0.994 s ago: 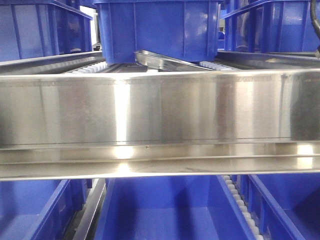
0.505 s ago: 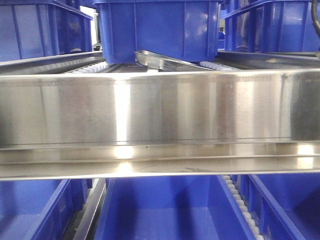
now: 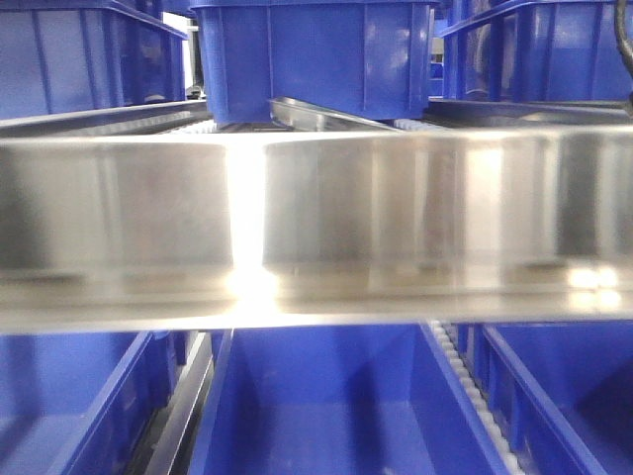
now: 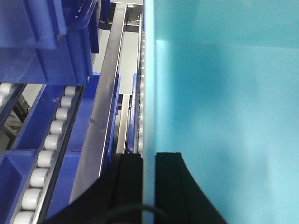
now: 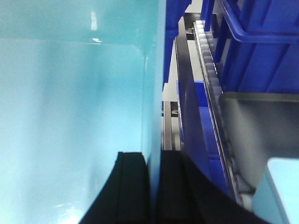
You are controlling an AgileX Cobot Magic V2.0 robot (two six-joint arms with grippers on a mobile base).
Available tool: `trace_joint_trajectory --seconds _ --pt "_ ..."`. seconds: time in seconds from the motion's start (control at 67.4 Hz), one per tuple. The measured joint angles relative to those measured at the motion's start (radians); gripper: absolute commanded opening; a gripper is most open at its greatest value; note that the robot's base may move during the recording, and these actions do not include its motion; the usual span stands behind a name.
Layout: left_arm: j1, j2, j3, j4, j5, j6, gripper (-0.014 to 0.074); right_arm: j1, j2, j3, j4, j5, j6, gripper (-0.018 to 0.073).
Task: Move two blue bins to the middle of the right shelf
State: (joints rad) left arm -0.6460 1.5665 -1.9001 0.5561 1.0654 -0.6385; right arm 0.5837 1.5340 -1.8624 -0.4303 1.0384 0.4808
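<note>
Teal-tinted bin (image 4: 224,93) sitting between arms: left gripper (image 4: 148,161) pinching its left wall, right gripper (image 5: 154,158) pinching its right wall. Walls running near-to-far alongside roller tracks (image 4: 51,135); both arms equally near.

A blurred stainless steel crossbeam (image 3: 316,228) spans the front view. In the left wrist view, white rollers (image 4: 44,158) line a steel rail (image 4: 99,130).

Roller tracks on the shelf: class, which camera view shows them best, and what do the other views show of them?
The left wrist view: the roller track runs close by, each white roller distinct. The front view shows only a thin, blurred strip below the steel beam; the right wrist view shows one receding row.
</note>
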Motion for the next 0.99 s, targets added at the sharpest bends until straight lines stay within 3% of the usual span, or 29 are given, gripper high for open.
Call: trace_joint_trajectory --seconds 0.994 --pt "-0.002 0.0 -0.001 0.004 -0.002 0.0 -0.0111 0.0 0.0 0.0 -0.004 -0.004 0.002 -0.0153"
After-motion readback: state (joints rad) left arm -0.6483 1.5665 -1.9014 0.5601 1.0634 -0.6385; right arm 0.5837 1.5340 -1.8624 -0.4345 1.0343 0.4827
